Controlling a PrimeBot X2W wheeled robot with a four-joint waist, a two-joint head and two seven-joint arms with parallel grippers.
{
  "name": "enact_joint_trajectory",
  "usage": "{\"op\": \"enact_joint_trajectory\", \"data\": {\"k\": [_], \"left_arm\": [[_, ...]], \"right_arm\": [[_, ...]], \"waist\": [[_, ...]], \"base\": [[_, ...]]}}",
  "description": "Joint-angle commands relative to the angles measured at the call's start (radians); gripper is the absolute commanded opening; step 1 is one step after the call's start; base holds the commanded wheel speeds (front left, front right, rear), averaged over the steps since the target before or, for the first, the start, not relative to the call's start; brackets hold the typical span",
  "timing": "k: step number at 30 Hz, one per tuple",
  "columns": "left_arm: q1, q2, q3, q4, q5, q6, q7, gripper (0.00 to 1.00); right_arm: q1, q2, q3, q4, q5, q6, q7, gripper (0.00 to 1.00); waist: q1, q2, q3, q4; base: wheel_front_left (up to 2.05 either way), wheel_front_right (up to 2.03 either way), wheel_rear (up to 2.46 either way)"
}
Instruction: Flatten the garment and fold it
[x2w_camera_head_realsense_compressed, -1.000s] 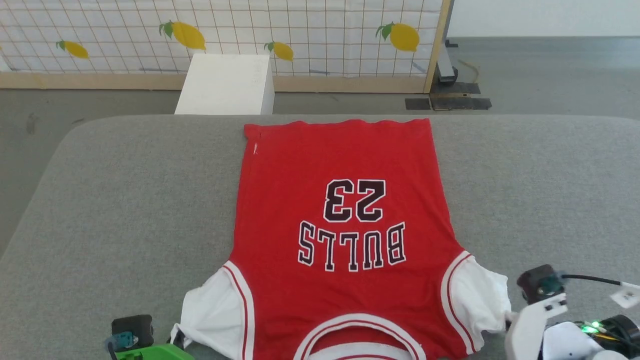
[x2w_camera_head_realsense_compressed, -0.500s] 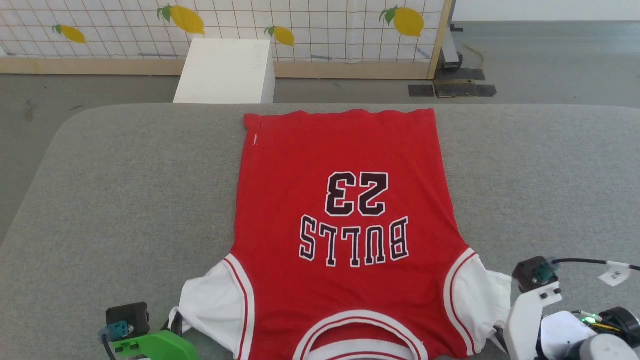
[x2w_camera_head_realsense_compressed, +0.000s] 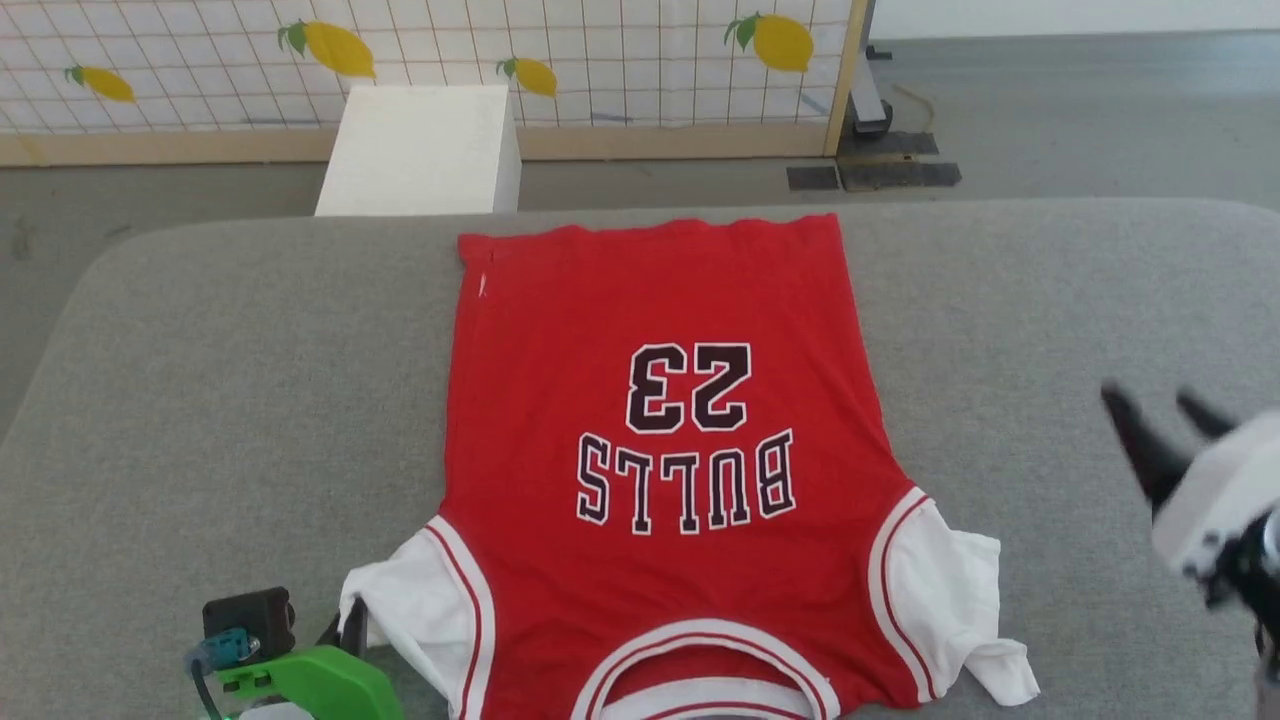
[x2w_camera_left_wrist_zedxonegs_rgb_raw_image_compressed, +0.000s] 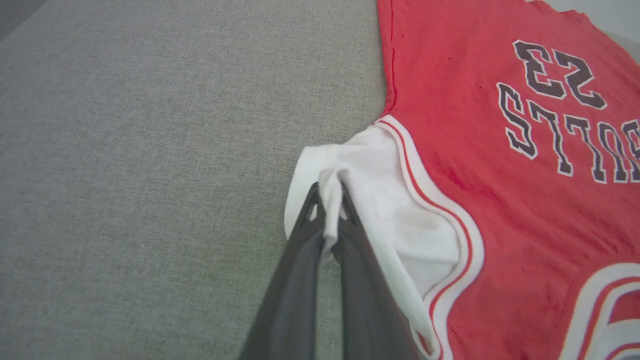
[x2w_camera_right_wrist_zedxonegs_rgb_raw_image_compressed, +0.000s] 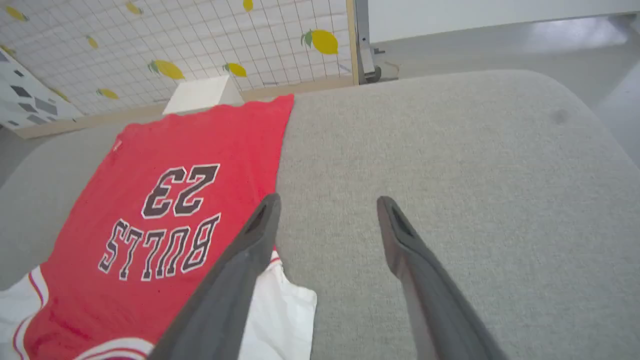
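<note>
Garment: the shirt (x2w_camera_head_realsense_compressed: 660, 400) lies spread on the grey pad (x2w_camera_head_realsense_compressed: 200, 400), printed side up. Its hem is at the far edge and its collar at the near edge, so "23" and "BULLS" read upside down in the head view.
Body: the red panel is mostly smooth, with a slightly wavy hem.
Left sleeve (x2w_camera_left_wrist_zedxonegs_rgb_raw_image_compressed: 380, 210): white, bunched at the near left, with its outer edge drawn up into a small peak.
Left gripper (x2w_camera_left_wrist_zedxonegs_rgb_raw_image_compressed: 327, 192): fingers pressed together, pinching that peak of white cloth between the tips.
Right sleeve (x2w_camera_head_realsense_compressed: 950, 590): white, resting on the pad at the near right, with its outer corner creased and turned.
Right gripper (x2w_camera_right_wrist_zedxonegs_rgb_raw_image_compressed: 328, 202): fingers spread wide with nothing between them. It is raised over bare pad to the right of the shirt, apart from the right sleeve.
Pad: woven grey fabric with rounded far corners.
Background: a white box (x2w_camera_head_realsense_compressed: 420, 150) stands beyond the far edge. Behind it is a gridded screen (x2w_camera_head_realsense_compressed: 600, 50) printed with lemons, on a grey floor (x2w_camera_head_realsense_compressed: 1100, 120).
</note>
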Motion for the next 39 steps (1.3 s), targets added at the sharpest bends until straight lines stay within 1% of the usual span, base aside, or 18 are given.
{"op": "enact_joint_trajectory", "data": {"k": [1, 5, 6, 8, 13, 16, 20, 23, 26, 29, 35, 39], "left_arm": [[0.0, 0.01, 0.004, -0.011, -0.003, 0.005, -0.002, 0.0], [-0.02, 0.016, 0.006, -0.048, -0.004, 0.001, -0.001, 0.0], [-0.034, 0.018, 0.005, -0.062, -0.003, -0.003, -0.001, 0.0], [-0.056, 0.02, 0.005, -0.084, -0.004, -0.007, 0.001, 0.0], [-0.094, 0.012, 0.014, -0.129, -0.021, -0.018, -0.009, 0.0], [-0.112, 0.006, 0.017, -0.153, -0.034, -0.032, -0.024, 0.0], [-0.134, -0.008, 0.015, -0.174, -0.05, -0.052, -0.047, 0.0], [-0.14, -0.02, 0.018, -0.186, -0.064, -0.061, -0.064, 0.0], [-0.145, -0.028, 0.016, -0.203, -0.072, -0.07, -0.077, 0.0], [-0.149, -0.036, 0.009, -0.219, -0.077, -0.078, -0.087, 0.0], [-0.162, -0.046, -0.006, -0.239, -0.083, -0.087, -0.09, 0.0], [-0.165, -0.048, -0.011, -0.243, -0.085, -0.091, -0.095, 0.0]], "right_arm": [[-0.056, 0.021, -0.005, 0.001, -0.007, 0.003, -0.037, 1.0], [-0.2, 0.053, -0.02, 0.075, -0.025, 0.003, -0.142, 1.0], [-0.252, 0.059, -0.035, 0.1, -0.035, 0.003, -0.175, 1.0], [-0.33, 0.066, -0.046, 0.149, -0.054, 0.003, -0.205, 1.0], [-0.529, 0.071, -0.063, 0.265, -0.134, 0.003, -0.236, 1.0], [-0.655, 0.057, -0.064, 0.337, -0.196, 0.003, -0.22, 1.0], [-0.804, 0.025, -0.049, 0.421, -0.281, 0.003, -0.147, 1.0], [-0.892, -0.003, -0.02, 0.484, -0.341, 0.003, -0.091, 1.0], [-0.977, -0.022, -0.011, 0.544, -0.403, 0.003, -0.01, 1.0], [-1.044, -0.049, 0.02, 0.596, -0.456, 0.003, 0.092, 1.0], [-1.131, -0.073, 0.065, 0.644, -0.516, 0.003, 0.284, 1.0], [-1.145, -0.059, 0.063, 0.641, -0.534, 0.003, 0.396, 1.0]], "waist": [[0.0001, 0.0, 0.024, -0.003], [0.0001, 0.0, 0.089, 0.016], [0.0001, 0.0, 0.126, 0.03], [0.0001, 0.0, 0.177, 0.05], [0.0001, 0.0, 0.308, 0.109], [0.0001, 0.0, 0.385, 0.151], [0.0001, 0.0, 0.481, 0.207], [0.0001, 0.0, 0.534, 0.236], [0.0001, 0.0, 0.587, 0.263], [0.0001, 0.0, 0.629, 0.287], [0.0001, 0.0, 0.686, 0.319], [0.0001, 0.0, 0.712, 0.325]], "base": [[0.0, 0.0, 0.0], [0.0, 0.0, 0.0], [0.0, 0.0, 0.0], [0.0, 0.0, 0.0], [0.0, 0.0, 0.0], [0.0, 0.0, 0.0], [0.0, 0.0, 0.0], [0.0, 0.0, 0.0], [0.0, 0.0, 0.0], [0.0, 0.0, 0.0], [0.0, 0.0, 0.0], [0.0, 0.0, 0.0]]}}
